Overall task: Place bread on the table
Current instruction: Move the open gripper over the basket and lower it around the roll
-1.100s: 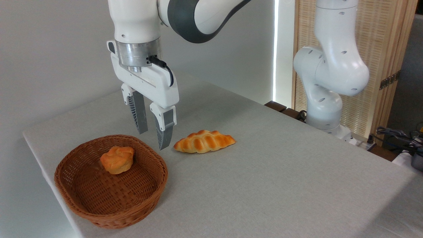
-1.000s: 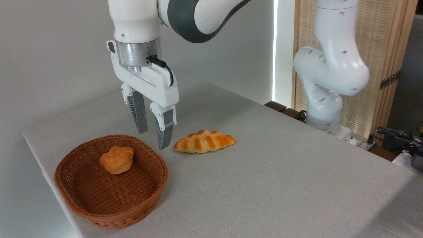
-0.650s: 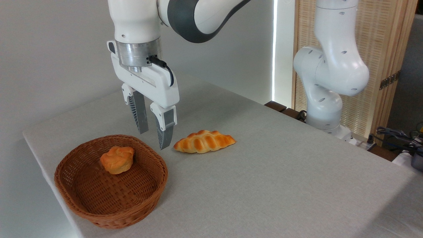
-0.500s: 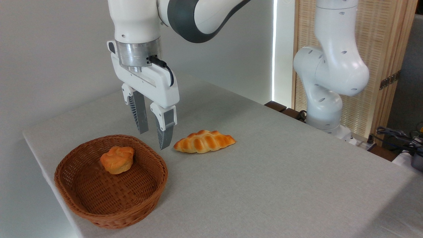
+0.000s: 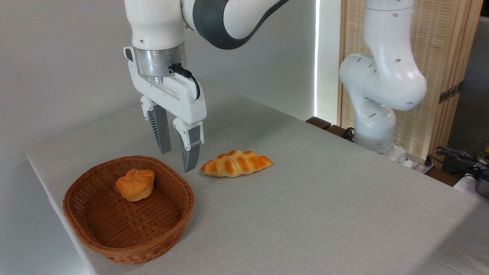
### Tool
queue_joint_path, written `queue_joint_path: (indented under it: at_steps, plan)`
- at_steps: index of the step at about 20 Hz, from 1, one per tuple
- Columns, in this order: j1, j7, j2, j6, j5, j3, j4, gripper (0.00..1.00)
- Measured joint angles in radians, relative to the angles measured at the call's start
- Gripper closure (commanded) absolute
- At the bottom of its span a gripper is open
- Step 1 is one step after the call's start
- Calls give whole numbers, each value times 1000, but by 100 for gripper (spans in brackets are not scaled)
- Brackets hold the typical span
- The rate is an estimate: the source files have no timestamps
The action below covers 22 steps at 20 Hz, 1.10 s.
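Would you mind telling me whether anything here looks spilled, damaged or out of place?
Nothing stands out: the bread sits intact in the wicker basket, and the braided loaf lies whole on the table.

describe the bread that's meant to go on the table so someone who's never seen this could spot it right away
On the grey table, find the brown wicker basket near the left front corner. The bread lies inside it toward the back: a small, roundish, lumpy golden-orange bun. The braided loaf is longer, pointed at both ends, and lies on the cloth outside the basket.

A robot lab: white arm (image 5: 382, 76) bolted beside a cloth-covered table (image 5: 305, 198).
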Motion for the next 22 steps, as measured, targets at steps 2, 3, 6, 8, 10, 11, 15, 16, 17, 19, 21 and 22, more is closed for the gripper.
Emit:
queue_joint_path:
  at_steps: [2, 3, 6, 8, 10, 11, 15, 16, 17, 19, 21, 22]
  plan:
    - [-2, 0, 1, 0, 0, -2, 0, 0]
    - [-5, 0, 3, 0, 0, -3, 0, 0]
    - [-10, 0, 26, 23, -4, -17, 0, 0]
    - [-12, 0, 55, 74, -18, -39, 0, 0]
    - [-14, -1, 83, 122, -54, -52, 0, 0]
    - [-14, -1, 93, 142, -75, -54, -1, 0]
    - [-14, -46, 126, 222, -138, -61, 0, 0]
    - [-14, -62, 134, 240, -140, -69, 0, 0]
    - [-15, -73, 143, 260, -140, -77, 0, 0]
    - [-16, -89, 167, 305, -141, -98, 0, 0]
    - [-18, -99, 187, 326, -141, -112, 0, 0]
    - [-18, -99, 194, 330, -141, -116, 0, 0]
